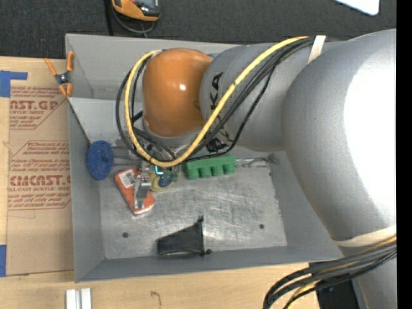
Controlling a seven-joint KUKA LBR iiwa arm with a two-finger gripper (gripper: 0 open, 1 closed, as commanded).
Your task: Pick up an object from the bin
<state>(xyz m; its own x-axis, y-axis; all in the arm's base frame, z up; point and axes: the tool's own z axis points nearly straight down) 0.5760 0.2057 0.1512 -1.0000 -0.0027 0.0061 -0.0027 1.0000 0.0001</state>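
Note:
My gripper (153, 177) hangs low over the left half of the bin, mostly hidden under the arm's orange cover. Right beside its tip, and partly under it, lies an orange and white thing (134, 192), roughly oblong and slanting toward the bin's front. A round blue thing (100, 159) rests against the left wall, a little to the left of the gripper. To the right of the gripper lies a green ridged block (209, 168), close to it but apart.
A black wedge-shaped thing (183, 242) lies near the bin's front wall. The big grey arm covers the right and back of the bin. Bare floor shows between the green block and the black wedge.

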